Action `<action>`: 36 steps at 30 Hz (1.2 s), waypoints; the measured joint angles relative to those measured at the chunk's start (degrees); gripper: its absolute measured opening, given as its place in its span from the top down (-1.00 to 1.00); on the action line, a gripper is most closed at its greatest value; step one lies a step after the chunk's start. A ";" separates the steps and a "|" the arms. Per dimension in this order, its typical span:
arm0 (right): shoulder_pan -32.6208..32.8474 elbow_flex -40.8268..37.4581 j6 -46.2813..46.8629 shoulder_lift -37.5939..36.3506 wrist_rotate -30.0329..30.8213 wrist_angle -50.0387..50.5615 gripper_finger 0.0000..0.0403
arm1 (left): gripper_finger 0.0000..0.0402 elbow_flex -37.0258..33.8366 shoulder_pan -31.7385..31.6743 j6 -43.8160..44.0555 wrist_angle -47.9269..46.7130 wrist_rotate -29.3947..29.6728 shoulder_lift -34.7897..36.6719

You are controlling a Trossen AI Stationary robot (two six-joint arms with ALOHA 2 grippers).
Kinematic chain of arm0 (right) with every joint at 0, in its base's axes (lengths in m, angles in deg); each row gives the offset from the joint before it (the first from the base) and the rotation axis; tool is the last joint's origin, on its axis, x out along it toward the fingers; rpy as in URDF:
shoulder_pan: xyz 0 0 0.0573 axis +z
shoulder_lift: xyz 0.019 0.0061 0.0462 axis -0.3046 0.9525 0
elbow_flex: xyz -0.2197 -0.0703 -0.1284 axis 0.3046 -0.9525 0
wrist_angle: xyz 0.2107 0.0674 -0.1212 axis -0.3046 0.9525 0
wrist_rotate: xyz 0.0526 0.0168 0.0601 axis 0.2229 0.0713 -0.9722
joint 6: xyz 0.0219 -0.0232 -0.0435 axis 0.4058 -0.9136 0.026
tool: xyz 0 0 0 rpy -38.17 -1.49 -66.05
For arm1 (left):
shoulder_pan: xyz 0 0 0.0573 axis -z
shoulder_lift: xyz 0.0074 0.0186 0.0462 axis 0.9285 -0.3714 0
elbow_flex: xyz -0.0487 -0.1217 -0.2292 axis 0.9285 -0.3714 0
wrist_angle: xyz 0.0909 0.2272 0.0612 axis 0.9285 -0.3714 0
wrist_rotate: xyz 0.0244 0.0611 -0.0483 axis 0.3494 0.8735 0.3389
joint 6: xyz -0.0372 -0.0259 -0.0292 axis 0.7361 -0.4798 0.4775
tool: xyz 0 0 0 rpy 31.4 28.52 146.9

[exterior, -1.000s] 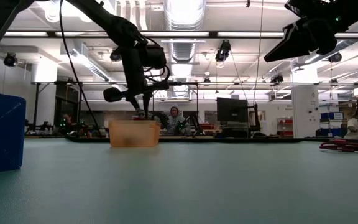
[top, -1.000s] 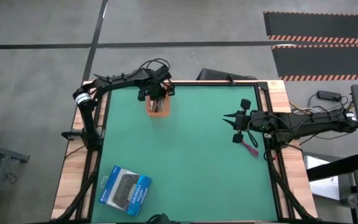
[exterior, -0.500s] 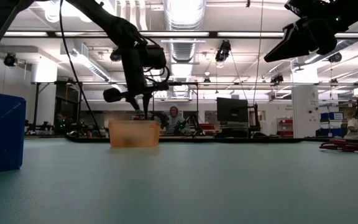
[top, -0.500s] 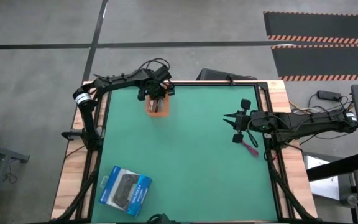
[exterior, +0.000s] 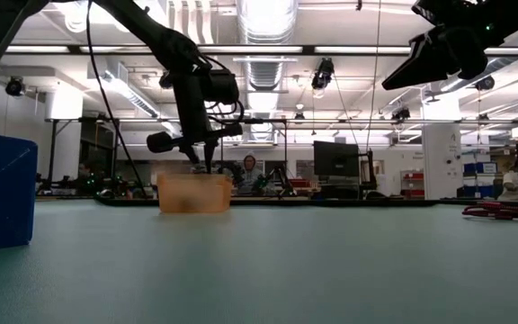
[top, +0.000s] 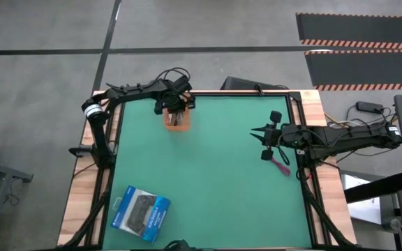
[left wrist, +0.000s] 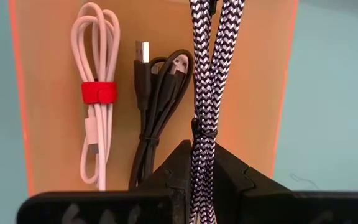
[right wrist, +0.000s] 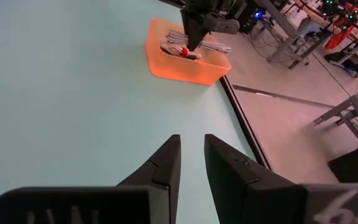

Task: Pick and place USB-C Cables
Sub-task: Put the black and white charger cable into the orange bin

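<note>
Green covers the table (top: pixel 215 174), which has wooden edges and stands on a grey floor with dark stripes. Near the back edge, left of the middle, sits an orange tray (top: pixel 176 120). Inside it lie the white cable (left wrist: pixel 97 93), tied with a red band, and the black cable (left wrist: pixel 157 106) beside it. The left gripper (left wrist: pixel 205 171) hangs over the tray, its fingers clamped on the silver-grey cable (left wrist: pixel 209 68), which stretches level across the top of the tray. The magenta-pink cable (top: pixel 280 166) lies on the table near the right edge, just beside the right gripper (right wrist: pixel 191 163), whose fingers stand a little apart and hold nothing. A blue-and-black box (top: pixel 141 213) rests near the front left corner; its writing is too small to read.
</note>
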State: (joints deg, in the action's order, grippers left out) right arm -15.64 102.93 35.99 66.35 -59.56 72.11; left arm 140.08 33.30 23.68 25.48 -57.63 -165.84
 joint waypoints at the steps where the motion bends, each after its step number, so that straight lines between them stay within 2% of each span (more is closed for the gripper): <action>1: 0.01 0.00 -0.01 0.00 0.00 -0.01 0.69 | 0.90 -0.01 0.00 0.00 0.00 0.00 0.00; 26: 0.01 0.00 0.11 0.00 0.00 -0.01 0.69 | 0.90 -1.20 0.00 0.04 2.60 0.15 0.00; 36: 0.01 0.00 0.16 0.01 0.00 -0.01 0.69 | 0.90 -5.07 0.02 1.38 6.35 -0.06 0.00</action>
State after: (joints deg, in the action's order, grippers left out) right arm -15.62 102.93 36.16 66.35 -59.56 72.10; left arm 135.01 33.32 25.06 31.83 -57.69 -165.84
